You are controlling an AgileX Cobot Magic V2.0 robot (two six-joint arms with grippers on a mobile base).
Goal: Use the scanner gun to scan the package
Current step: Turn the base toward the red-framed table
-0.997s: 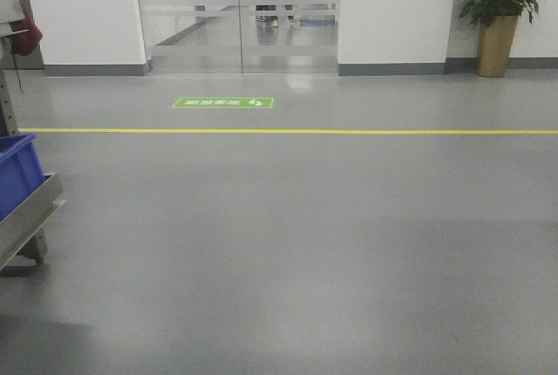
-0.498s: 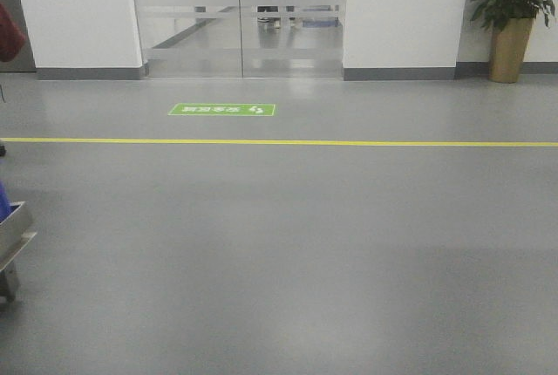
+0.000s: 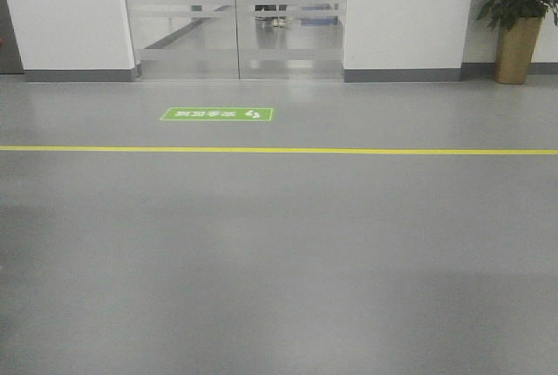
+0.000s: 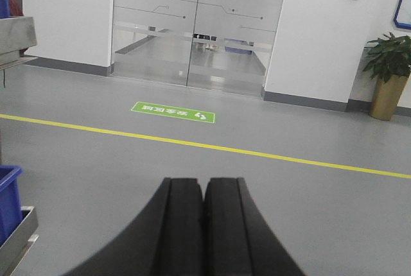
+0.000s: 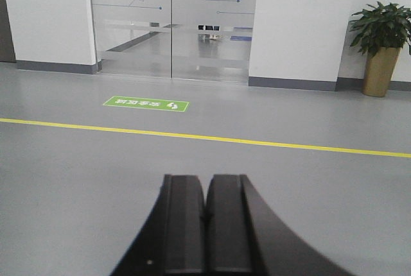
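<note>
No package and no scanner gun show in any view. My left gripper [image 4: 204, 183] is shut and empty, its black fingers pressed together and held above the grey floor. My right gripper [image 5: 206, 178] is likewise shut and empty above the floor. Neither gripper shows in the front view.
A yellow floor line [image 3: 279, 150] crosses ahead, with a green floor sign [image 3: 217, 114] and glass doors [image 3: 235, 17] beyond it. A potted plant [image 3: 518, 17] stands at the far right. In the left wrist view a blue bin [image 4: 8, 202] on a metal cart [image 4: 18, 241] sits at the left edge.
The front view has moved forward: the blue bin and metal cart at the left edge slid out of sight, and the plant shifted right.
</note>
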